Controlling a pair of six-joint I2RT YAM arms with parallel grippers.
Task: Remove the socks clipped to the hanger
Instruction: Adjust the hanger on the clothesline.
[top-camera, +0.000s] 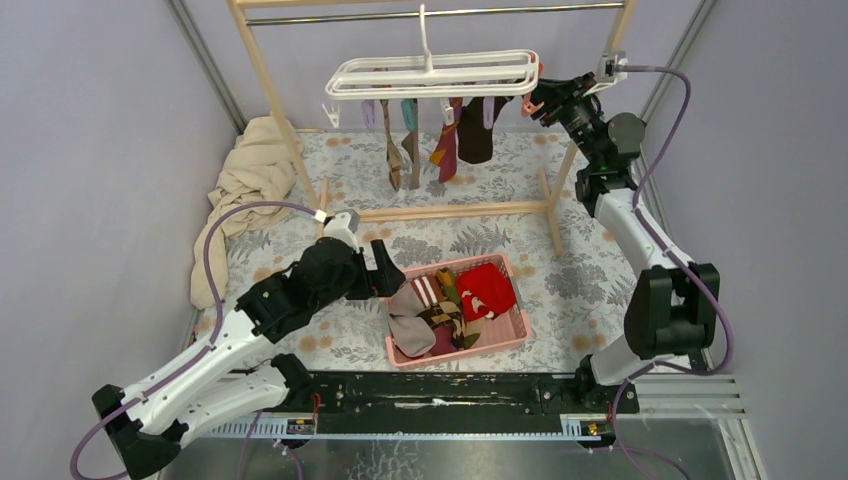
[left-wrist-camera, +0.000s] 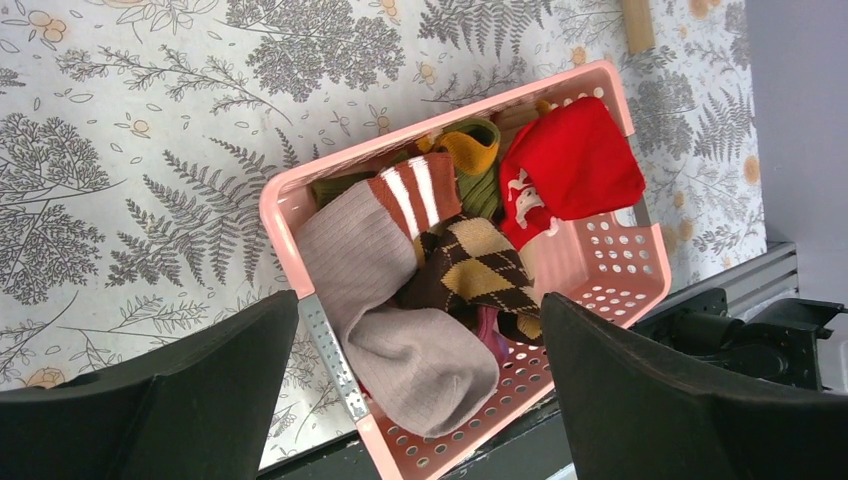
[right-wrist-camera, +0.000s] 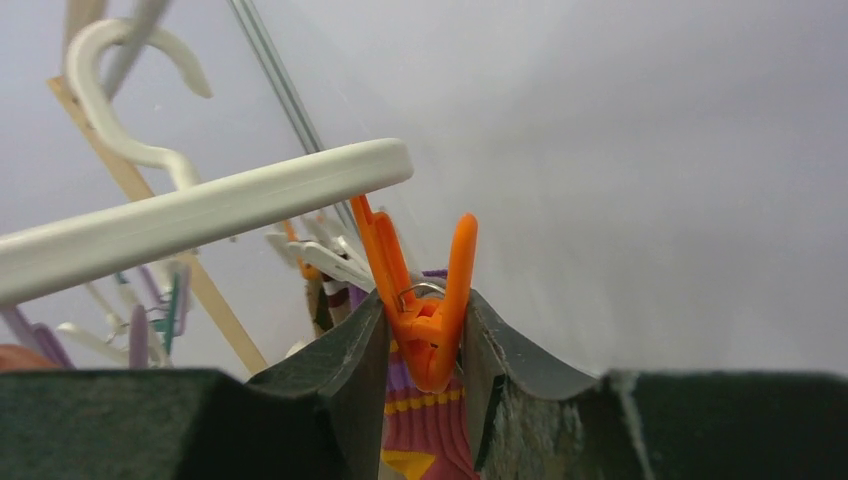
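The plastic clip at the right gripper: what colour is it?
The plastic clip is orange, clearest in the right wrist view.

left hand (top-camera: 392, 272) low, fingers wide apart; right hand (top-camera: 537, 100) high, fingers nearly together

Socks (top-camera: 486, 290) in basket (top-camera: 506, 335) (near), hanger (top-camera: 430, 72) behind, cloth (top-camera: 250, 170) left

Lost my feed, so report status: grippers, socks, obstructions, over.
Left gripper open above basket. Right gripper pinching orange clip on hanger. Several socks still clipped. No obstruction seen, over.
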